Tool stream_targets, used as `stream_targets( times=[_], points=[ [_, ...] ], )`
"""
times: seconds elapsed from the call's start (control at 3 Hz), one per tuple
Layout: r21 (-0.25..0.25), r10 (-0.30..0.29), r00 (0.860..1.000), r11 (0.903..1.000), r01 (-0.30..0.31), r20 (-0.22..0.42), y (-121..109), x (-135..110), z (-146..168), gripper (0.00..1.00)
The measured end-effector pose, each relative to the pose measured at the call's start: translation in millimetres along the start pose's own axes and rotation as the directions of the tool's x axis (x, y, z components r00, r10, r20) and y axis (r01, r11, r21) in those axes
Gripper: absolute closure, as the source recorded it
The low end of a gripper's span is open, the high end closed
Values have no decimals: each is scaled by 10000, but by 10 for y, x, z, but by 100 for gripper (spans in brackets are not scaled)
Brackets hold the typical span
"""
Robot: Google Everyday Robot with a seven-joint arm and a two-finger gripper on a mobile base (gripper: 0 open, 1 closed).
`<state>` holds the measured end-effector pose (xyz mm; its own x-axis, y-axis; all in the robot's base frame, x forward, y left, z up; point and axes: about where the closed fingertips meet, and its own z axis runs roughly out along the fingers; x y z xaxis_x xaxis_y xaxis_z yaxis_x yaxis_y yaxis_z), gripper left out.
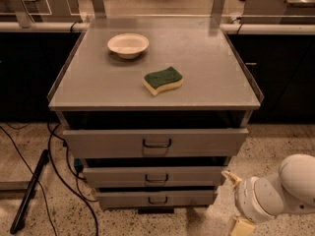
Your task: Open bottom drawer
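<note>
The bottom drawer [123, 199] is the narrowest grey front, lowest on the metal cabinet, with a small dark loop handle [157, 199] at its centre. Above it are the middle drawer [113, 177] and the widest top drawer [108, 142]. My gripper [236, 201] is at the bottom right, on a white rounded arm, just right of the bottom drawer's right end and apart from it. Its beige fingertips [230, 176] stand apart, open and empty.
On the cabinet top [206, 77] lie a white bowl [128, 44] and a green and yellow sponge [163, 80]. Black cables [59, 171] and a dark bar [28, 193] lie on the speckled floor at the left. Dark counters flank the cabinet.
</note>
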<state>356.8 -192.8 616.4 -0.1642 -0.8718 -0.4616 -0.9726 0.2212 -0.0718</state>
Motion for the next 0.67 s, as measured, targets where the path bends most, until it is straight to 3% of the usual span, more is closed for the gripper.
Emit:
stream_targets(
  times=[0.33, 0.67],
  points=[
    [331, -257, 9995, 9991, 250, 208, -66, 41, 178, 0],
    [958, -808, 9952, 9926, 752, 560, -229, 163, 600, 0]
  ],
)
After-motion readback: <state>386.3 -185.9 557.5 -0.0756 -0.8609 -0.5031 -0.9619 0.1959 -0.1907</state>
